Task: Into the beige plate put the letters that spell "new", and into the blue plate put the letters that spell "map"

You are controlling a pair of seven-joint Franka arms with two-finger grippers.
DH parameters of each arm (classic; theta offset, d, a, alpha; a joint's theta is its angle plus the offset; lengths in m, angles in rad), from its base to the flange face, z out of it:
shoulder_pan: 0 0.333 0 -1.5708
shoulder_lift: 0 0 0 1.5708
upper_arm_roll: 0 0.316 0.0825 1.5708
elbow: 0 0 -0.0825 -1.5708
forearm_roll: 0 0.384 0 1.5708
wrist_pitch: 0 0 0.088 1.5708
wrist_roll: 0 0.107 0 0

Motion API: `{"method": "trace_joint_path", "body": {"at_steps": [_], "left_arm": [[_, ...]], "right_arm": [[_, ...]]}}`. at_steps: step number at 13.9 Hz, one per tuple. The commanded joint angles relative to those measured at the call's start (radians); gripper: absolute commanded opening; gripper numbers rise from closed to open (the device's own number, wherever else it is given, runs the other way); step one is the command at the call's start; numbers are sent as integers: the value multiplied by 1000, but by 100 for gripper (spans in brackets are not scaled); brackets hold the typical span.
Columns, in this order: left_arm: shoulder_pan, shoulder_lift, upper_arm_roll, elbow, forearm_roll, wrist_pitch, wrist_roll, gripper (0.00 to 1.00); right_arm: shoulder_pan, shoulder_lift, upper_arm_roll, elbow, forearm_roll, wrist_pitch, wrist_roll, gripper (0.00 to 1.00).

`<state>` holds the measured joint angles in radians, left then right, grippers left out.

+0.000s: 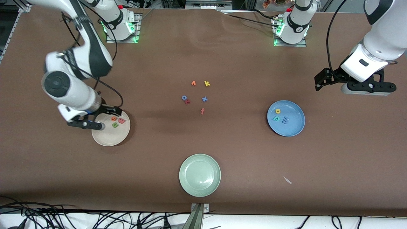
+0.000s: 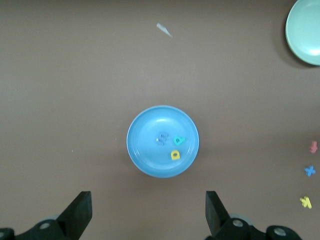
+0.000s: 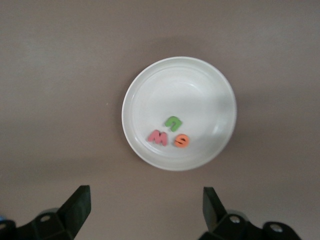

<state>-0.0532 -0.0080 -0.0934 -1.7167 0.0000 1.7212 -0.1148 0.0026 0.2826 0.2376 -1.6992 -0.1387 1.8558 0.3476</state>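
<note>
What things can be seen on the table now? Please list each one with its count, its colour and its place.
beige plate: one, cream-beige, toward the right arm's end of the table.
letters in the beige plate: three, green n, orange e, pink w.
blue plate: one, blue, toward the left arm's end.
letters in the blue plate: three, yellow a, teal p, blue m.
green plate: one, pale green, mid-table, nearest the front camera, nothing in it.
loose letters: six, orange, yellow, blue, red, mid-table, farther from the camera than the plates.
small pale scrap: one, on the cloth nearer the camera than the blue plate.
right claw: open, over the beige plate's edge.
left claw: open, waiting above the table's left-arm end.
</note>
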Motion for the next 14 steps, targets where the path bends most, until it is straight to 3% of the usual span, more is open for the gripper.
{"method": "trace_joint_path", "body": {"at_steps": [1,4,7,11,14], "left_arm": [[-7,-7,24,70,-23,-93,9,100],[30,-9,24,88,-20,-130,10,100],[32,-6,15,89,-5,-135,13,100],[32,-6,12,94,-14,-140,15,100],[29,-7,14,118,-17,-180,50,100]], "right_arm": [[-4,-55,-4,124,71,-199,-139,100],[-4,-126,-55,156,100,-338,-251,100],[-7,-189,-164,162,218,-408,-413,100],[-7,-195,-172,170,199,-426,-423,100],[-6,-183,-164,188,130,-415,-421,100]]}}
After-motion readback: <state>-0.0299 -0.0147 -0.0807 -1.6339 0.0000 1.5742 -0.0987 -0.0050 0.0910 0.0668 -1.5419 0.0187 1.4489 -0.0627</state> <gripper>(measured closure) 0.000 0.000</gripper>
